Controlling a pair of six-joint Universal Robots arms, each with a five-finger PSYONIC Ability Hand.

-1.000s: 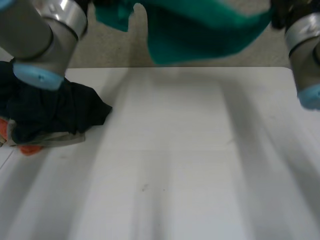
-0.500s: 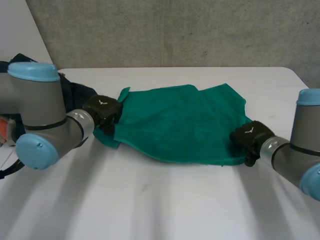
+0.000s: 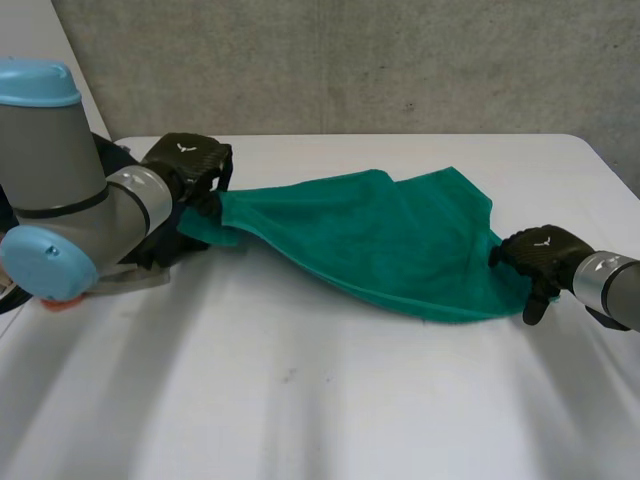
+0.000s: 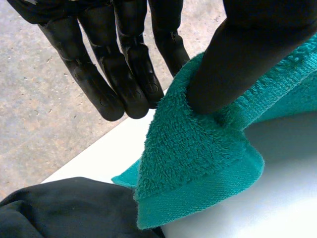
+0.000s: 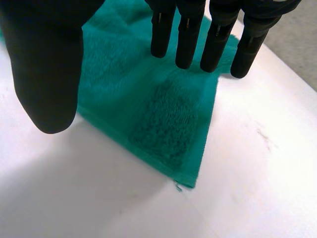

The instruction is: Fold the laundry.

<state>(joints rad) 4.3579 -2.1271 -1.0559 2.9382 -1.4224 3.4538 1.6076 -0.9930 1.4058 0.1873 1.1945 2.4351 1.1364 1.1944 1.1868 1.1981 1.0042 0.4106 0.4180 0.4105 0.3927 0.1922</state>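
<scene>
Head view: light is even and diffuse, seemingly from overhead; the white table [image 3: 330,420] is bright with no hard glare, and the grey wall [image 3: 350,60] across the top of the frame is duller. The green towel [image 3: 400,240] throws a thin, soft-edged shadow along its near edge. Wrist views: the table is palest beside the towel's corner under the right hand [image 5: 188,29], and there is a faint sheen on the fingers of the left hand [image 4: 124,74].

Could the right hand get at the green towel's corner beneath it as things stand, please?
Probably yes. The right hand is open, its fingers straight above the green towel, whose corner lies flat on the white table with nothing over it. The left hand pinches the opposite end.
</scene>
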